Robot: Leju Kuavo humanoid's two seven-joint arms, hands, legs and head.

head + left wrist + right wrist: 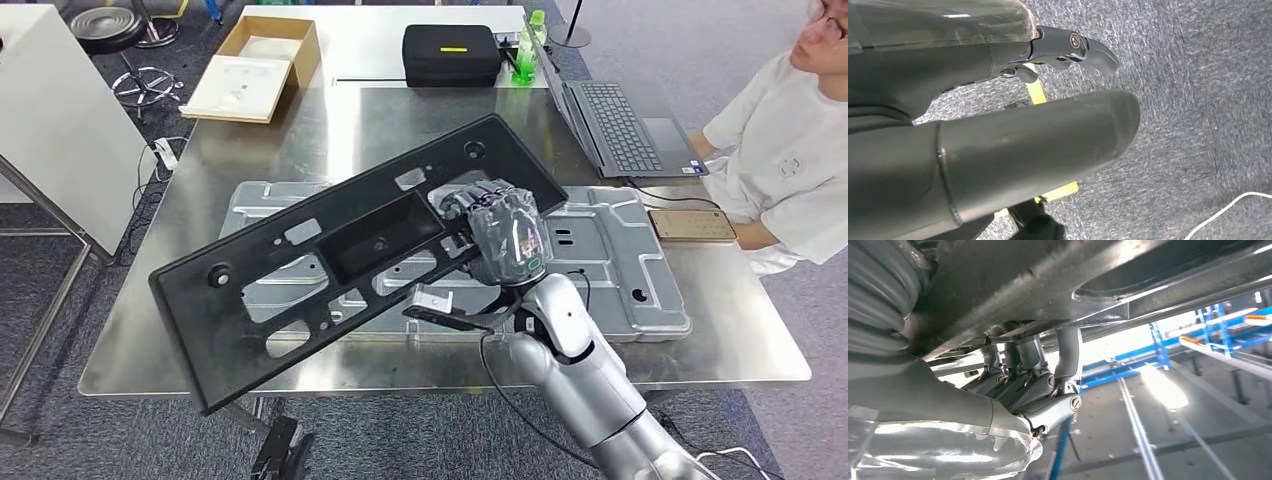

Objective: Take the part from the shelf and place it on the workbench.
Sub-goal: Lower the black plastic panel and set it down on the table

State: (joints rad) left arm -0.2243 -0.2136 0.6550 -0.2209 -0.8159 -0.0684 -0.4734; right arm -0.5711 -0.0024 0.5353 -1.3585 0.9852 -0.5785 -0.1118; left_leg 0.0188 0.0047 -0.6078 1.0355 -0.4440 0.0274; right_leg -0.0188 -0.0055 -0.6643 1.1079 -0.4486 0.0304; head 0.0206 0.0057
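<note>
Right hand [505, 230] grips the long black panel [330, 250] towards its right end, fingers [1068, 352] hooked over one edge, holding it tilted above the steel workbench [150, 330]. Under the hand lies a silver stamped sheet [620, 270]. Left hand [998, 100] hangs over grey carpet [1198, 100], holding nothing, fingers loosely curled.

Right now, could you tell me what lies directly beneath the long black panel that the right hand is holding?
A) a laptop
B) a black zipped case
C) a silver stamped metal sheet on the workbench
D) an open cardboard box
C: in the head view the right hand holds the long black panel tilted above the silver stamped metal sheet lying on the workbench.
</note>
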